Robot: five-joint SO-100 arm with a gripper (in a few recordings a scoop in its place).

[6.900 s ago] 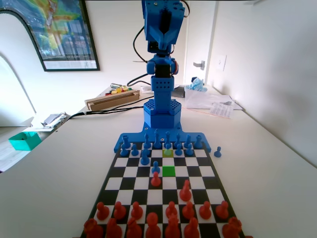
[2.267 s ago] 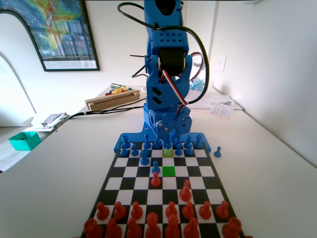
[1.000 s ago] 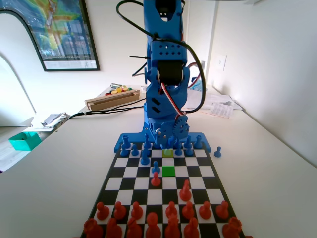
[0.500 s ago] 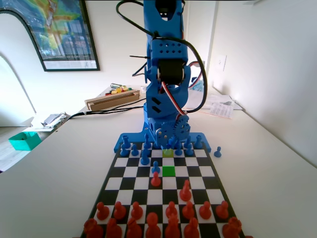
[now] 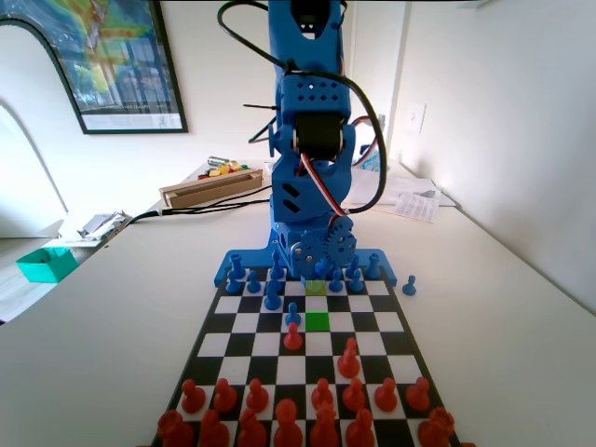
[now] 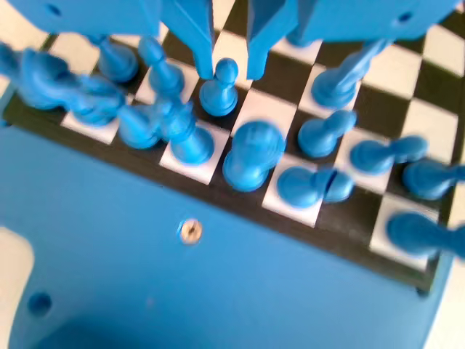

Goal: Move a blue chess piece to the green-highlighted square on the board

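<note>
Jaws open, straddling the blue chess piece (image 6: 220, 87) on its home row, not yet clamped. Tight quarters (taller pieces (image 6: 251, 154) crowd close): could topple neighbours lifting toward the green-highlighted square (image 5: 318, 321).

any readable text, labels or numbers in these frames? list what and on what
No text is readable in these frames.
Framed poster: a caption strip along the bottom, too small to read.
Papers on the table: print too blurred to read.
The board, the blue chess piece and the gripper carry no markings.
</note>
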